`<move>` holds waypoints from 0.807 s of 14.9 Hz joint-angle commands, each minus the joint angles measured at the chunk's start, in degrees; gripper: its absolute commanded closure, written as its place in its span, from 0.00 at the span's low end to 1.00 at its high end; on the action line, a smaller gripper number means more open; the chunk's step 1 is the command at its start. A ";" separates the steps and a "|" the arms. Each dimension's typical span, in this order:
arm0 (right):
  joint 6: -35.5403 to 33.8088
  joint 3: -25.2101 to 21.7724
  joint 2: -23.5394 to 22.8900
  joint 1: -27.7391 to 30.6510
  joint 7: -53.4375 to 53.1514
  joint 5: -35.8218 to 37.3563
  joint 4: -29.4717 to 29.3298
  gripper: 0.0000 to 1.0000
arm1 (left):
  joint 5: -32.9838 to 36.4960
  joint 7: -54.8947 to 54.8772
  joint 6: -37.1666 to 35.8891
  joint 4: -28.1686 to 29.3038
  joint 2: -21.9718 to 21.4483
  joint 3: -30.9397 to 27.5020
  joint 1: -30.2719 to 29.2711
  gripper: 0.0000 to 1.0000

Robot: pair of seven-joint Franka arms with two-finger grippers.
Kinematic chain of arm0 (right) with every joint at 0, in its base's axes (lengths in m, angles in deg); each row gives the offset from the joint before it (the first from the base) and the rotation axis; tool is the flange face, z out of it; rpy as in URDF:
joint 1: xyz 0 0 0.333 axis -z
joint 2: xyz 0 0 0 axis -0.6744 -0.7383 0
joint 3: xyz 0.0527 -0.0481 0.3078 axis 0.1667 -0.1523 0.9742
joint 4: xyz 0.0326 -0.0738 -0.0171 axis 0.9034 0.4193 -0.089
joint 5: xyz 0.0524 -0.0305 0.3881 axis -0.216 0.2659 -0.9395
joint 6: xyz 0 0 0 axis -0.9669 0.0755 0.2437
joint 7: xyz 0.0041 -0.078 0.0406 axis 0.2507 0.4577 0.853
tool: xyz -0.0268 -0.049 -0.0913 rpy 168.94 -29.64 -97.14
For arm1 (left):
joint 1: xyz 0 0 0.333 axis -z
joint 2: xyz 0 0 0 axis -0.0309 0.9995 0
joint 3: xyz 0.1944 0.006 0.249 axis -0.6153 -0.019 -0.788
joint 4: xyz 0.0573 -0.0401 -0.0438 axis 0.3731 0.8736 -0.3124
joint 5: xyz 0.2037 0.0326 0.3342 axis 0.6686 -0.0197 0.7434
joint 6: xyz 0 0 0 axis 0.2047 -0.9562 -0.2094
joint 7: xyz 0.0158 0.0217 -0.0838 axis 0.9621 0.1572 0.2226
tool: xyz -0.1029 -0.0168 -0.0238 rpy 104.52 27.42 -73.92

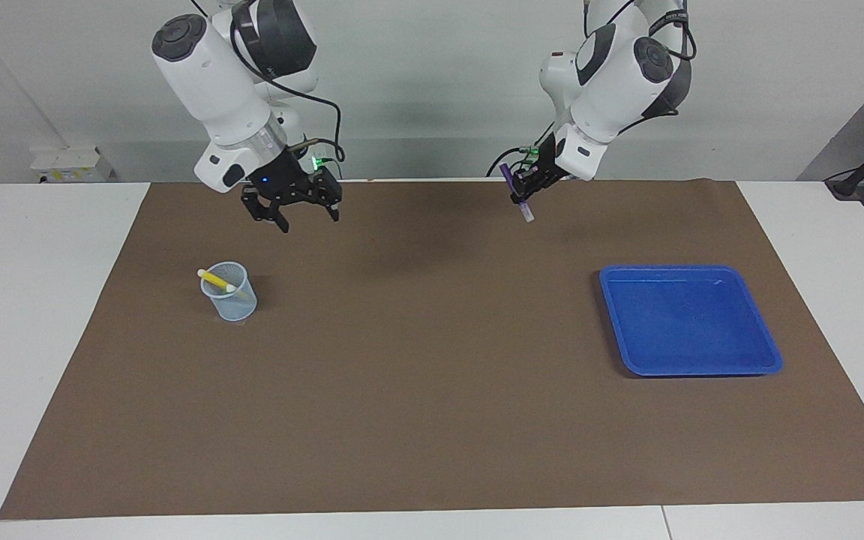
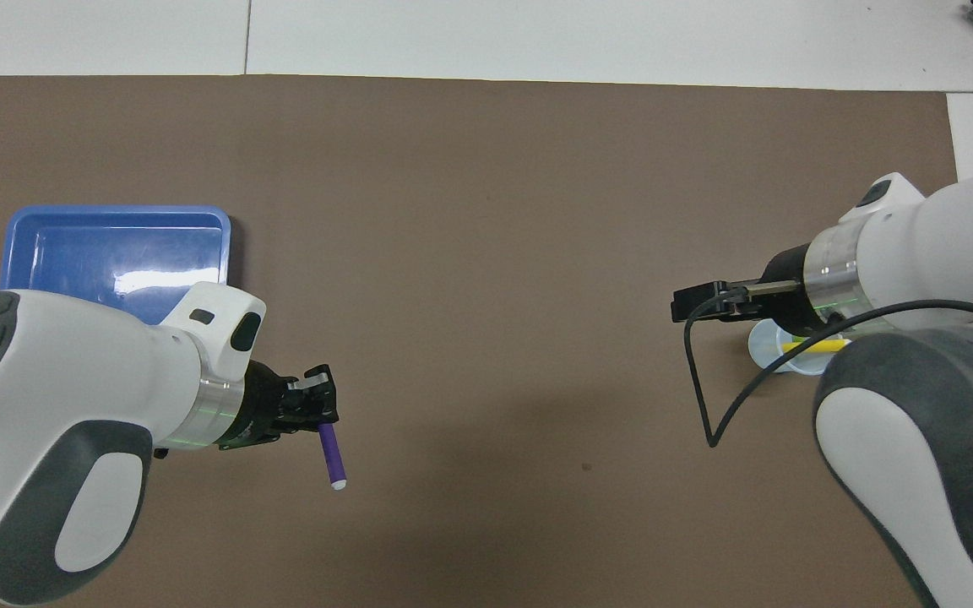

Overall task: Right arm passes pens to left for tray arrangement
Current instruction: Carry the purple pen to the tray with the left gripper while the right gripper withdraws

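3 pens (image 1: 516,193), 1 tray (image 1: 691,321), 1 cup (image 1: 232,294).

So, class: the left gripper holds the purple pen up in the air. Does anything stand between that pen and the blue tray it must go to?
Nothing visible does. The left gripper holds the purple pen above bare brown mat, and the blue tray lies empty.

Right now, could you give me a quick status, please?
Left gripper shut on purple pen, over mat. Right gripper open, empty. Blue tray empty, path clear.
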 commanded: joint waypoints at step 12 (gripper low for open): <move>11.55 0.72 -6.10 11.32 10.84 12.19 10.07 0.33 | 23.59 -31.61 -2.44 -1.52 1.93 0.12 -11.78 1.00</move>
